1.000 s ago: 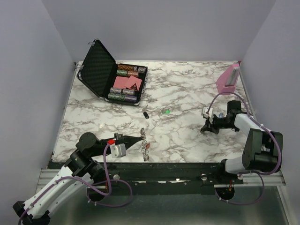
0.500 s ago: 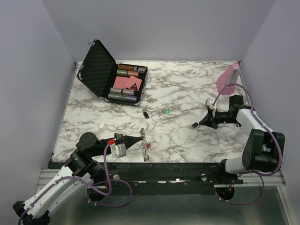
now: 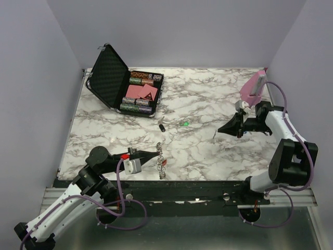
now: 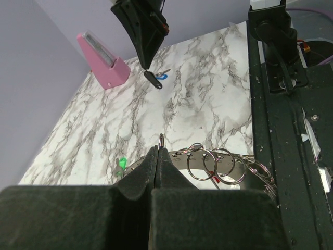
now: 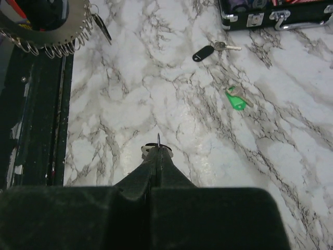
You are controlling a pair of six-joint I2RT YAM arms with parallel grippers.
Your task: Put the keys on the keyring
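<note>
At the near edge of the table, just beyond your left arm's base, the keyring is held up off the table, a stiff metal hoop with small rings around it. Its long axis runs far-to-near, with the far end held in the left gripper, which is clenched on the hoop's flat metal rim. The near end points back at the table edge. One red-headed key sits on the hoop, so I'd judge only that one done.

Further out, a black-headed key and a green-headed key lie loose on the marble, apart from each other and well apart from the ring; both are left to do.

Out to the right, near the pink stand, your right gripper is pinched shut on a dark-headed key. It hangs head-down below the fingertips, roughly upright and a little tilted. A bit of blue shows just behind it; you can't tell whether that is another key. This key has about a quarter of the table's width to cross before threading, so most of the job remains.
</note>
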